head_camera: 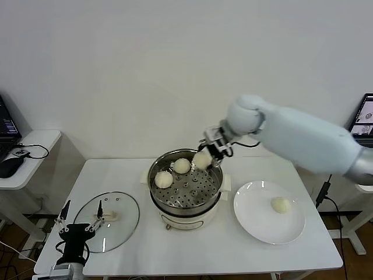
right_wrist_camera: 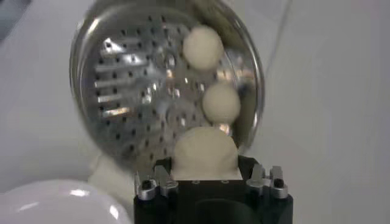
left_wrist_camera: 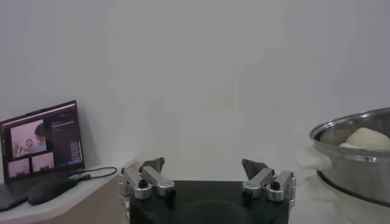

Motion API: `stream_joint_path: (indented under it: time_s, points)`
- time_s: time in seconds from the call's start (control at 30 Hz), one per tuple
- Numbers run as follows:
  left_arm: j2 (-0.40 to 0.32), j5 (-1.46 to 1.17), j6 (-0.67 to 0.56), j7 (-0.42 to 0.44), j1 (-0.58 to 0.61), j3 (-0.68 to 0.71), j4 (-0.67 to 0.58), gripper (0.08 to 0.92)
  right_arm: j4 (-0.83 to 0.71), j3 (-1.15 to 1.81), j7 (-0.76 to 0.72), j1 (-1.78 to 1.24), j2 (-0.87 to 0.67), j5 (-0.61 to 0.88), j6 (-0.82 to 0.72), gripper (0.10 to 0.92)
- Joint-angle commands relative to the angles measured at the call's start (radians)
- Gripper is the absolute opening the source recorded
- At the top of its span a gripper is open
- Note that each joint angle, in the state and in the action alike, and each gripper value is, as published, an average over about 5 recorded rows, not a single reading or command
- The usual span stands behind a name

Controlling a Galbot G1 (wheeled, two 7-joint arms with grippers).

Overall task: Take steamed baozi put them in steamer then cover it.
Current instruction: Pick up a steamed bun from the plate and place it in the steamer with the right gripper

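Observation:
The steamer [head_camera: 185, 192] stands mid-table, its perforated tray [right_wrist_camera: 131, 91] holding two baozi [head_camera: 164, 179] [head_camera: 182, 165]. My right gripper [head_camera: 205, 156] hangs over the steamer's far right rim, shut on a third baozi [right_wrist_camera: 204, 152] that fills the space between its fingers. A fourth baozi [head_camera: 281, 205] lies on the white plate [head_camera: 256, 224] to the right. The glass cover [head_camera: 119, 228] rests flat on the table at the left. My left gripper [head_camera: 80, 216] is parked open at the table's front left corner, close to the cover's edge, with nothing in it.
A side desk [head_camera: 26, 157] with a mouse and cables stands at the far left, and a laptop [left_wrist_camera: 42, 143] shows in the left wrist view. A second screen [head_camera: 364, 119] sits at the right edge. A power cord hangs off the table's right side.

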Motion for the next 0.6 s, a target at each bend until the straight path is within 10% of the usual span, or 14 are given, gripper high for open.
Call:
stream_joint_path:
  time_s: [0.03, 0.6]
  points:
    - [-0.006, -0.001, 0.0, 0.0, -0.003, -0.001, 0.0, 0.823, -0.029, -0.123, -0.002, 0.001, 0.175, -0.027, 0.154, 0.67]
    - [-0.018, -0.004, -0.004, -0.004, -0.007, 0.002, 0.004, 0.823, -0.036, -0.153, -0.003, -0.042, 0.183, -0.219, 0.357, 0.679]
